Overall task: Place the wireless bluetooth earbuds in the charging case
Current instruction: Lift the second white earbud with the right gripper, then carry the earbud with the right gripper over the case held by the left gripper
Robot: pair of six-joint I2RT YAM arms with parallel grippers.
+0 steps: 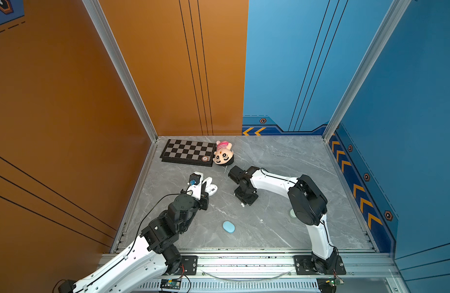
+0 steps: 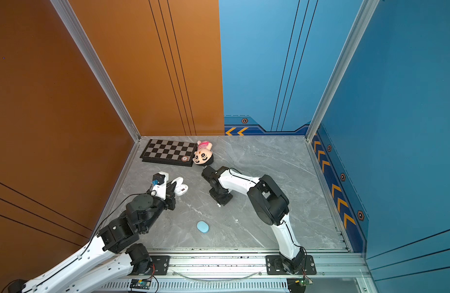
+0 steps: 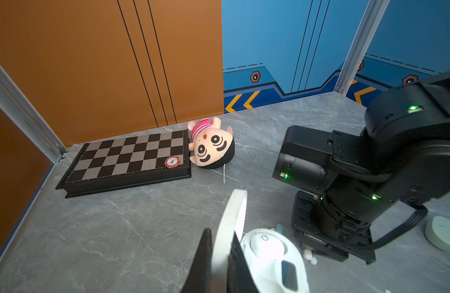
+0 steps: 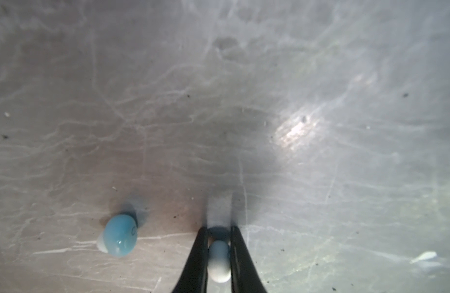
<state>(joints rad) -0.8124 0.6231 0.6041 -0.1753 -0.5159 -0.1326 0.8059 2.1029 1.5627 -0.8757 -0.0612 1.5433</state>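
1. the left tool (image 3: 221,233) is clamped on the raised lid (image 3: 235,210) of the white oval plastic charging case (image 3: 269,253). the lid is pinched between both fingers, judged to be so that the case is held open and steady with its sockets facing up.
2. the right tool (image 4: 219,229) is pointed straight down at the grey marbled desk (image 4: 295,76). its fingers are closed in on a small white bean-shaped plastic earbud (image 4: 219,261), which sits between them, back from the tips, and is touched on both sides as far as can be seen.
3. whether that bud is lifted clear of the desk cannot be told.
4. a pale blue bean-shaped plastic earbud (image 4: 120,236) lies on the desk just beside the right tool, outside its fingers and untouched. only one bud is taken at a time, it is judged, because the grip is narrow.
5. the open case is held well apart from the right tool, so a carry across to it is judged to be needed.
6. a closed pale blue oval plastic case (image 1: 228,226) lies apart from both tools and is touched by neither.
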